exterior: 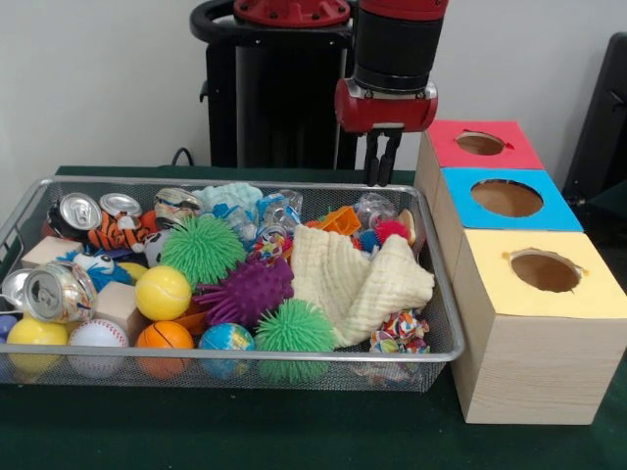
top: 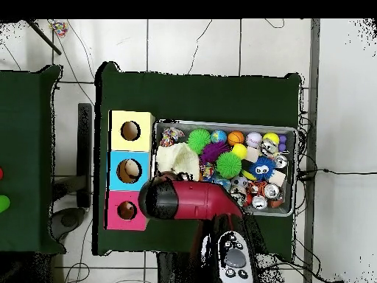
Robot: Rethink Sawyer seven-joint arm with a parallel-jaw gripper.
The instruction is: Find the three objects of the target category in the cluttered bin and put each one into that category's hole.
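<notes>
While you view the gripper (exterior: 383,166) above the bin's (exterior: 294,366) far rim, fingers pressed together, empty, red-topped hole (exterior: 480,143) just beside it.

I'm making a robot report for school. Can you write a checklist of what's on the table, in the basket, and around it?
Surface: dark green table.
Job's things: wire bin; red box, blue box, yellow box, each with a hole.
Clutter: spiky balls, purple spiky ball, cream cloth, cans, basketball.
Gripper: gripper above the bin's far edge, fingers close together, holding nothing.
Cables: thin cables on the floor.
Surroundings: second green table.
</notes>
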